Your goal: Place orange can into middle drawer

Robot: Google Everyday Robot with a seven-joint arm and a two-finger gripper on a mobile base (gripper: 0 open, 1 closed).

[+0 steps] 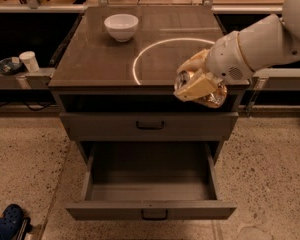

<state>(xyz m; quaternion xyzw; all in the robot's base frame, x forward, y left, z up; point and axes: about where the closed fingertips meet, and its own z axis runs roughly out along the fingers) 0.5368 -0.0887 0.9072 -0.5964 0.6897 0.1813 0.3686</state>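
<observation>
My gripper (197,81) is shut on the orange can (210,93), a shiny orange-gold and silver can held on its side. It hangs in the air at the front right edge of the cabinet top, in front of the shut upper drawer (150,126). The middle drawer (150,211) is pulled wide open below, its deep grey box bare, with a small dark bar handle on its front. The can is above and to the right of the drawer's opening.
A white bowl (121,27) stands at the back left of the brown cabinet top (95,59), which bears a white ring mark. A white cup (28,61) sits on a low shelf at left. A blue shoe (7,221) lies on the floor at bottom left.
</observation>
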